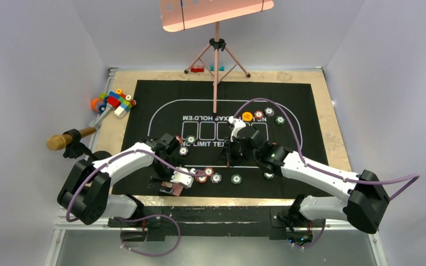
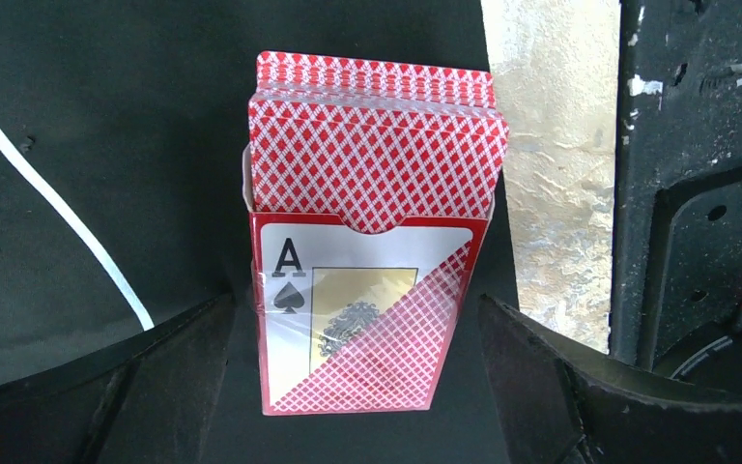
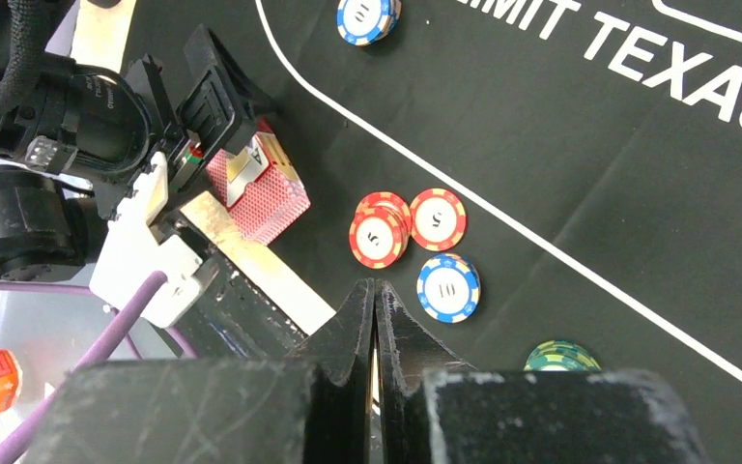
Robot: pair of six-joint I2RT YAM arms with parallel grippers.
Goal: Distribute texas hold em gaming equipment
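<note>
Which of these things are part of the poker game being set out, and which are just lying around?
Job: red diamond-backed card deck; red striped round chips; blue-and-white round chip; orange round button.
Lying about: colourful toy blocks; brown wooden handle.

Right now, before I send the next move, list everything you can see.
card deck: one, red-backed, boxed; mat's near edge.
poker chips: at least ten, red, blue-white, green; scattered on mat.
orange button: one; mat's far right.
mat: one, black, white print; tabletop.
toy blocks: one pile, multicoloured; far left, off mat.
wooden-handled tool: one; left edge.
tripod: one, pinkish; far edge.
small pieces: two, red and teal; by tripod feet.
left gripper: open, either side of deck.
right gripper: shut, nothing seen held, above mat.
</note>
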